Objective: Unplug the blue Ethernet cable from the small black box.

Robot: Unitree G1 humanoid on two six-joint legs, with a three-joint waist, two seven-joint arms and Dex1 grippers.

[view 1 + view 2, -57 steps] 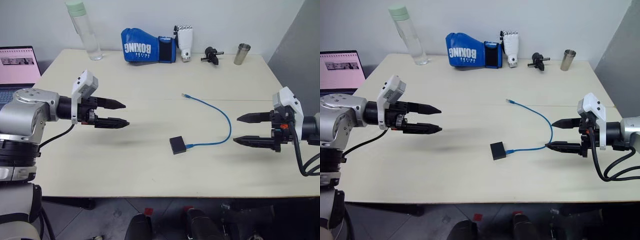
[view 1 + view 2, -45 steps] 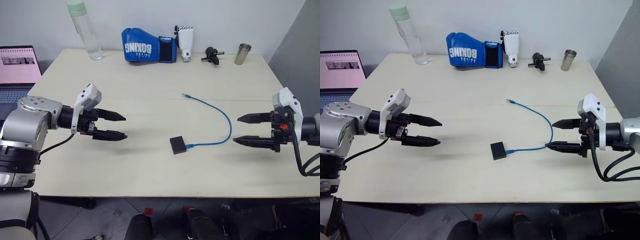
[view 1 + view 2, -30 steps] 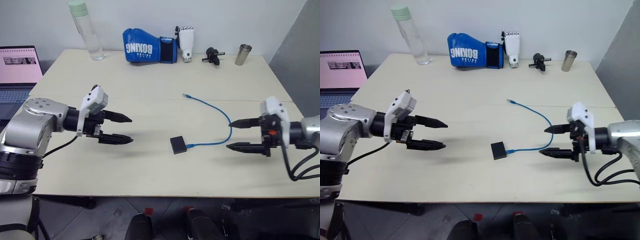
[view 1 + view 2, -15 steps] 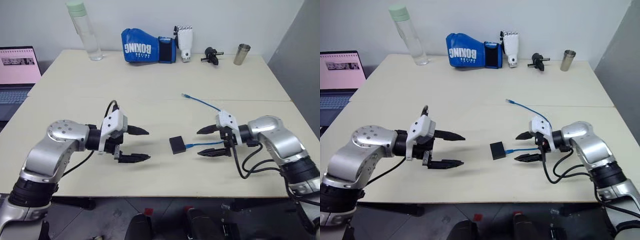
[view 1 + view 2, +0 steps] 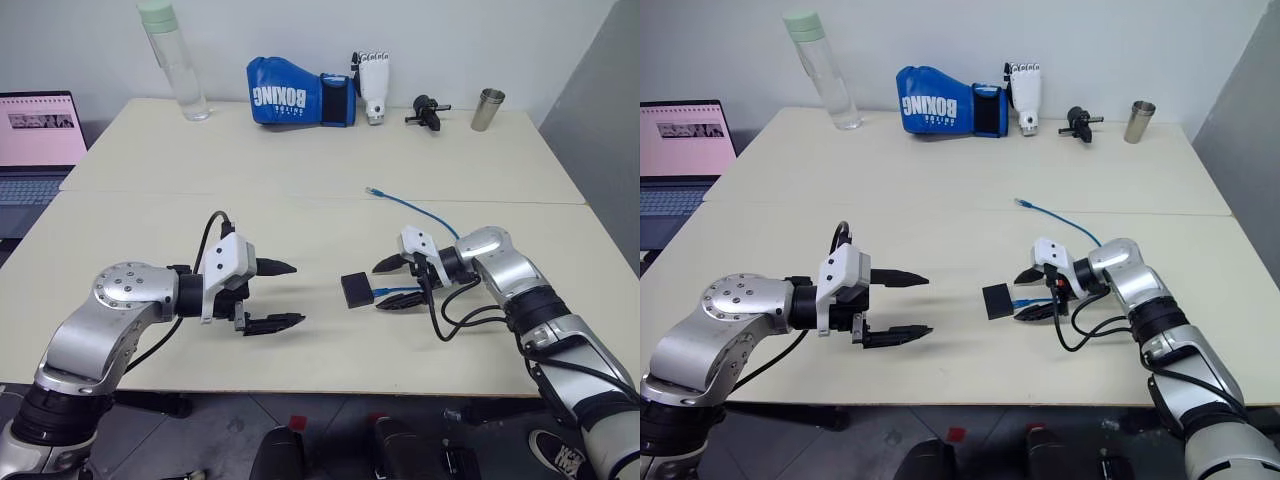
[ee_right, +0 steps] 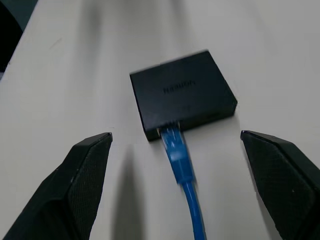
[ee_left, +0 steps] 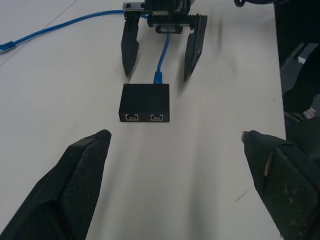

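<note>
We want the right gripper (image 5: 390, 285) to pinch the plug itself, not the cord, while the left gripper (image 5: 278, 295) pins the small black box (image 5: 355, 289) – otherwise it slides on the worktop (image 5: 300, 210). Both sets of fingers stand wide apart, empty. The blue Ethernet cable (image 5: 405, 291) runs between the right fingers, its plug seated in the box just ahead; the left fingers face the box, apart from it

The box (image 5: 355, 289) lies on the table (image 5: 300, 190) between the grippers, left gripper (image 5: 282, 295) well to its left, right gripper (image 5: 383, 284) just right, astride the plugged-in cable (image 5: 437, 229). Behind stand a bottle (image 5: 172, 58), glove (image 5: 298, 92) and cup (image 5: 486, 109); a laptop (image 5: 35, 140) sits left.
</note>
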